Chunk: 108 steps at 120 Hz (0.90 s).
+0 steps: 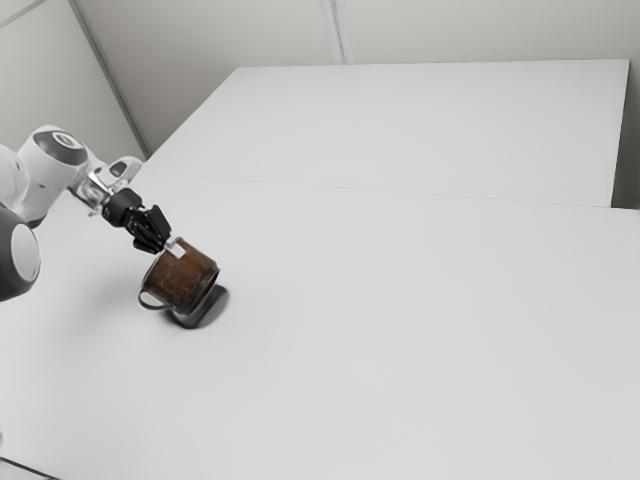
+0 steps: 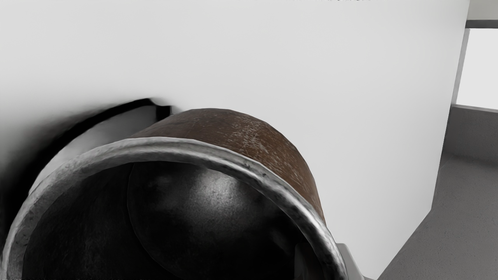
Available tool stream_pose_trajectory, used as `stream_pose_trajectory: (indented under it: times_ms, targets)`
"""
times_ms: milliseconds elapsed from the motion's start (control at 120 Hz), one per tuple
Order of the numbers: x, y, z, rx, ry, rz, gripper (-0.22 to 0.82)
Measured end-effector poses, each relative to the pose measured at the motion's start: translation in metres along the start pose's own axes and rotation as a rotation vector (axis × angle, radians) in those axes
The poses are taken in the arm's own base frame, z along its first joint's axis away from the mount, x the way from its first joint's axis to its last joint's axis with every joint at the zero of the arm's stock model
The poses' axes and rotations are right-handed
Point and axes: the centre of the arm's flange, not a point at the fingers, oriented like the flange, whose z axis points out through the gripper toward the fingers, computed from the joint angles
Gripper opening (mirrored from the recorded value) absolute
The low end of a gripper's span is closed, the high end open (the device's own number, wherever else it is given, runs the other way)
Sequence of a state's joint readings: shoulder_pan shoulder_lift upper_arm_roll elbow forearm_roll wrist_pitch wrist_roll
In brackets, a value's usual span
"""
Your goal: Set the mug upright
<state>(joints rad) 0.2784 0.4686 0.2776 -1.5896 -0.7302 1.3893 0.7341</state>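
Note:
In the exterior view my gripper (image 1: 175,247) reaches down from the upper left, its pale fingertips at the upper edge of the brown mug (image 1: 181,277). The mug is tilted, with its handle low on the exterior view's left. In the wrist view my gripper (image 2: 327,259) is shut on the wall of the mug (image 2: 249,136) at the rim, one fingertip inside and the other outside. The mug's dark inside faces the hand camera. Whether its lower edge touches the table cannot be told.
A dark shadow lies on the white table (image 1: 400,320) beside and under the mug. The white surface continues toward the back, with walls behind it. In the wrist view the table's edge borders a grey floor (image 2: 463,217).

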Motion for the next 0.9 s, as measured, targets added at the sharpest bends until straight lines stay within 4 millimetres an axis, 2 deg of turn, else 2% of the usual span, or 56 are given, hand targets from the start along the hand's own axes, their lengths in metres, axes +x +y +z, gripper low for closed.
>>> stream_pose_trajectory:
  times_ms: [42, 158, 258, 400, 642, 900]
  targets:
    - [-0.001, 0.006, -0.004, 0.006, 0.006, 0.007, -0.16]
    - [-0.006, 0.040, -0.016, 0.047, 0.022, 0.045, -0.17]
    - [-0.017, 0.070, -0.009, 0.127, 0.006, 0.076, -0.17]
    - [-0.032, 0.095, 0.002, 0.277, -0.008, 0.114, -0.18]
    - [-0.044, 0.137, 0.049, 0.599, -0.088, 0.221, -0.18]
    - [-0.028, 0.170, 0.119, 0.908, -0.157, 0.340, -0.18]
